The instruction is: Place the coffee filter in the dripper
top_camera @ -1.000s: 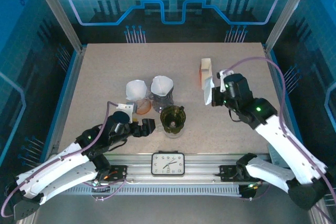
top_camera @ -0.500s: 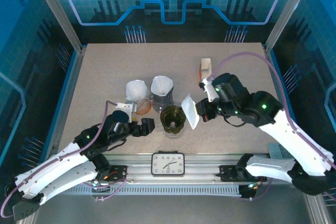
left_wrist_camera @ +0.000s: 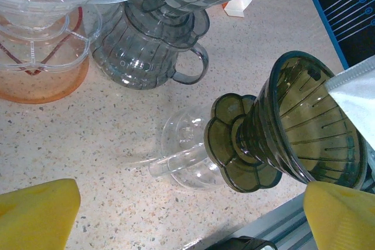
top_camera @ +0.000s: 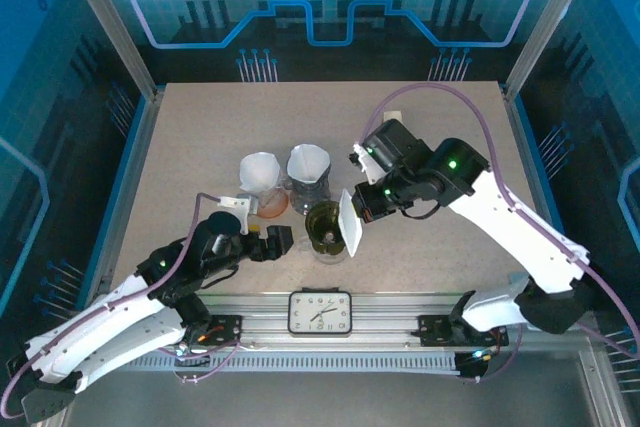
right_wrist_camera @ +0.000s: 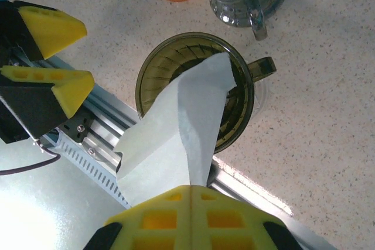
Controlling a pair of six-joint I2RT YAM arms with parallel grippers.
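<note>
Swinging in from the far right of the desk (top_camera: 200,137), the right arm has carried the coffee filter (top_camera: 350,223) leftward, so that it now hangs at the right rim of the dark olive dripper (top_camera: 326,225); the left arm has barely shifted. The right hand (top_camera: 362,211) is pressed together, pinching the filter by its near edge. From the right wrist, the right hand (right_wrist_camera: 190,197) grips the flat, folded white paper (right_wrist_camera: 176,127), whose far corner reaches over the dripper's open mouth (right_wrist_camera: 159,65); whether the paper touches the ribbed inner wall cannot be told. The dripper's handle points right in that view.

The left hand (top_camera: 283,239) rests just left of the dripper, spread wide. In the left wrist view its yellow fingers (left_wrist_camera: 41,212) stand far apart at either lower corner, holding nothing. Between them, the dripper (left_wrist_camera: 281,127) sits on a clear glass stand (left_wrist_camera: 184,159), with the filter's edge (left_wrist_camera: 358,95) over its right rim.

Just beyond the dripper stands a grey glass dripper (top_camera: 308,175) with a white filter already inside, and left of it a clear dripper (top_camera: 260,172) also lined with paper, sitting on an orange base (top_camera: 274,203). A small clock (top_camera: 320,312) lies on the rail at the near edge.
</note>
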